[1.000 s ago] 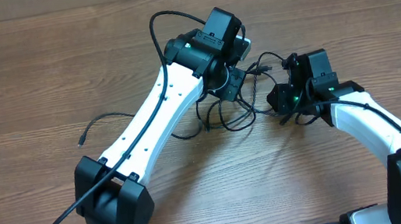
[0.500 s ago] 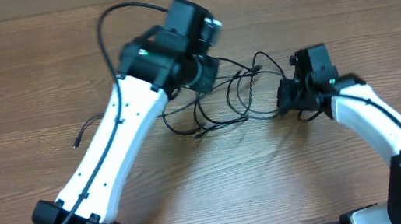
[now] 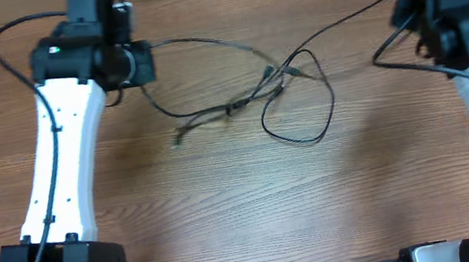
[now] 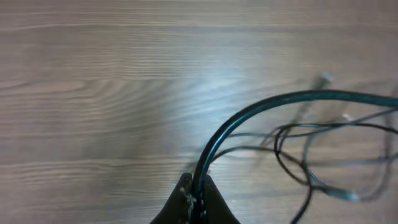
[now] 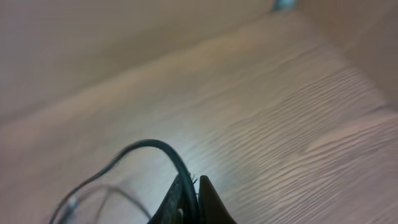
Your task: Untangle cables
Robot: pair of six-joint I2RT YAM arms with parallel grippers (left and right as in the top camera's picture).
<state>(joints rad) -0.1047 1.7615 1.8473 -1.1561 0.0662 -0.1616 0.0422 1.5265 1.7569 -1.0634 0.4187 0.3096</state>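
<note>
Thin black cables (image 3: 240, 103) stretch across the wooden table, knotted near the middle (image 3: 278, 77) with a loose loop (image 3: 308, 130) hanging toward the front. My left gripper (image 3: 140, 63) at the far left is shut on one cable; in the left wrist view the cable (image 4: 249, 118) rises from between the fingertips (image 4: 198, 186). My right gripper (image 3: 409, 15) at the far right is shut on another cable (image 3: 356, 15); in the right wrist view the cable (image 5: 158, 149) arcs out of the shut fingers (image 5: 191, 185). Both grippers are lifted and far apart.
A free cable end (image 3: 179, 139) lies on the wooden table (image 3: 246, 212) left of the knot. Each arm's own black wiring loops beside it, on the left (image 3: 5, 39) and on the right (image 3: 390, 59).
Both arms have swung far apart, left arm to the far left, right arm to the far right. The bunched cables have been pulled out into long strands with a small knot in the middle.
</note>
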